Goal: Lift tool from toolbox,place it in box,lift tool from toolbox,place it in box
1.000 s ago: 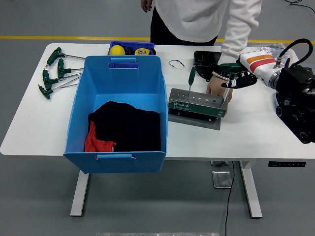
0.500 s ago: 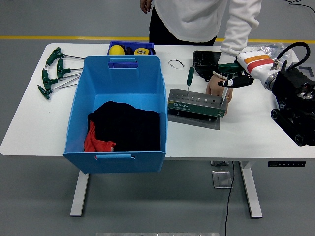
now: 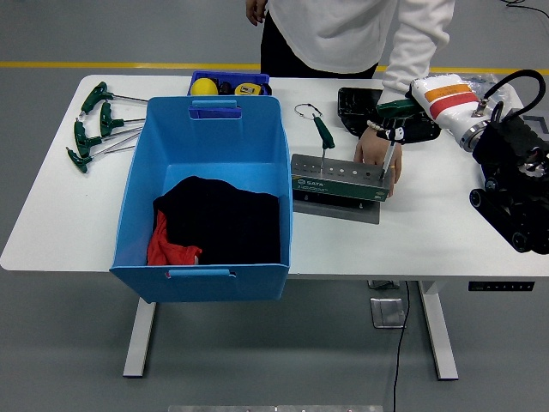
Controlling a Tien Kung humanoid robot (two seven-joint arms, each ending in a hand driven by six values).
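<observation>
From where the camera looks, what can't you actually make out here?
Head view only:
- Right hand: its grip on the tool shaft is too small to confirm.
- Blue box: black cloth hides its floor.
- Small blue tray: the box rim cuts it off.
- Left arm: out of frame.

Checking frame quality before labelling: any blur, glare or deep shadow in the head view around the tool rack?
Head view: sharp overall, even overhead light, soft short shadows under the grey metal tool rack; no glare on the white table; the right robot hand looks slightly soft where it grips the green-handled T-wrench; the interior of the blue plastic bin is dim, the black cloth showing little detail.
</observation>
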